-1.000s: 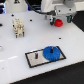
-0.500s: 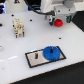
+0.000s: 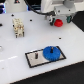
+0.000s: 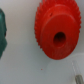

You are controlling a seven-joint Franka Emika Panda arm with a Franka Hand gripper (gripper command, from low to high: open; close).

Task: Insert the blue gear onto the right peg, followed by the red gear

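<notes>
Above the red gear (image 3: 59, 22), the tool (image 3: 58, 17) has lowered.

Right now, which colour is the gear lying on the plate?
Bright blue: the blue gear lies on the grey plate, clearest in the exterior view.

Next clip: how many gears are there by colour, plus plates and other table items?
Blue gear: 1, on the plate
Red gear: 1, on the table under the arm
Grey plate: 1
Small tan block object: 1
Total: 4
</notes>
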